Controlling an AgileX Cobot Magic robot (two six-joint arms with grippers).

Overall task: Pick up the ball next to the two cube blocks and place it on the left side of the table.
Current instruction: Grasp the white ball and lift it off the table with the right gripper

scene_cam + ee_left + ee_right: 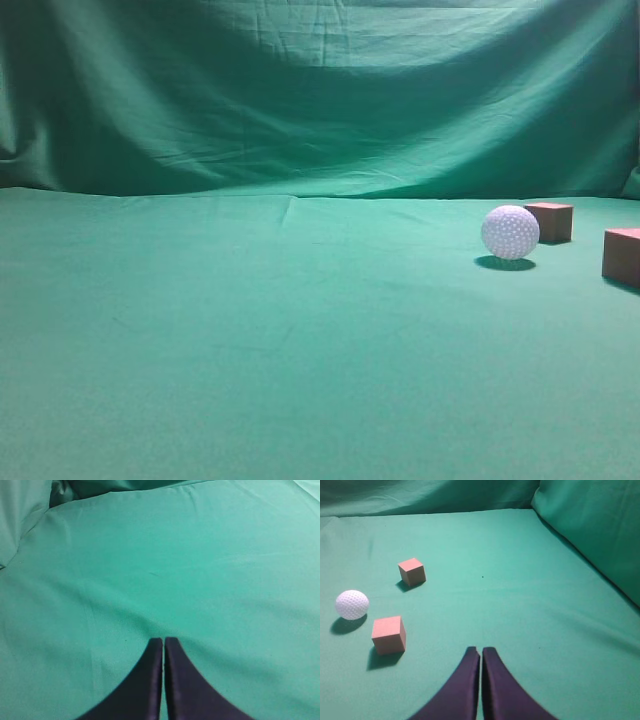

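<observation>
White dimpled ball (510, 232) near 2 cubes (388, 634); both grippers (480, 652) closed, empty.

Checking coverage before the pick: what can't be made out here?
- Near cube: cut off by the exterior view's right edge.
- Far cube: partly hidden behind the ball; contact unclear.
- Both arms: absent from the exterior view; wrist views show only the shut left gripper and right gripper.
</observation>
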